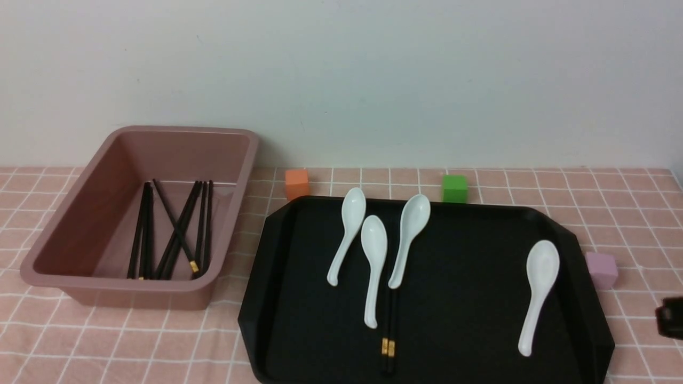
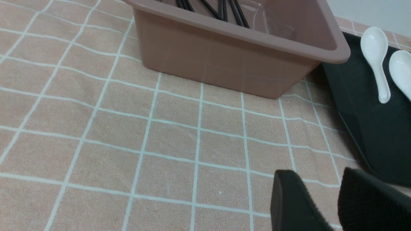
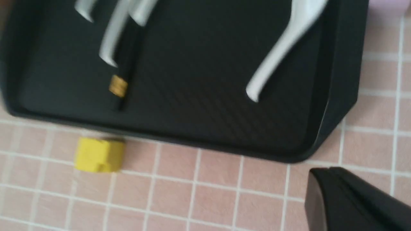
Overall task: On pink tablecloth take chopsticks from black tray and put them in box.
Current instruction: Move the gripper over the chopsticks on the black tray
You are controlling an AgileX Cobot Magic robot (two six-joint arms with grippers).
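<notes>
The black tray [image 1: 469, 304] lies on the pink tablecloth [image 1: 629, 213], right of centre. A pair of black chopsticks [image 1: 388, 341] with gold bands rests in it, tips under a white spoon; the right wrist view shows them blurred [image 3: 118, 86]. The mauve box [image 1: 106, 202] stands at the left and holds several chopsticks [image 1: 176, 234]. My right gripper [image 3: 327, 171] is shut and empty over the cloth, just off the tray's near right corner [image 3: 321, 141]; the front view shows it at the right edge [image 1: 671, 317]. My left gripper [image 2: 318, 171] hangs open above the cloth near the box [image 2: 231, 57].
Several white spoons [image 1: 539, 288] lie in the tray. Small cubes sit on the cloth around it: orange [image 1: 296, 184], green [image 1: 454, 188], purple [image 1: 602, 269] and yellow [image 3: 98, 154] by the near rim. A pale wall closes off the back.
</notes>
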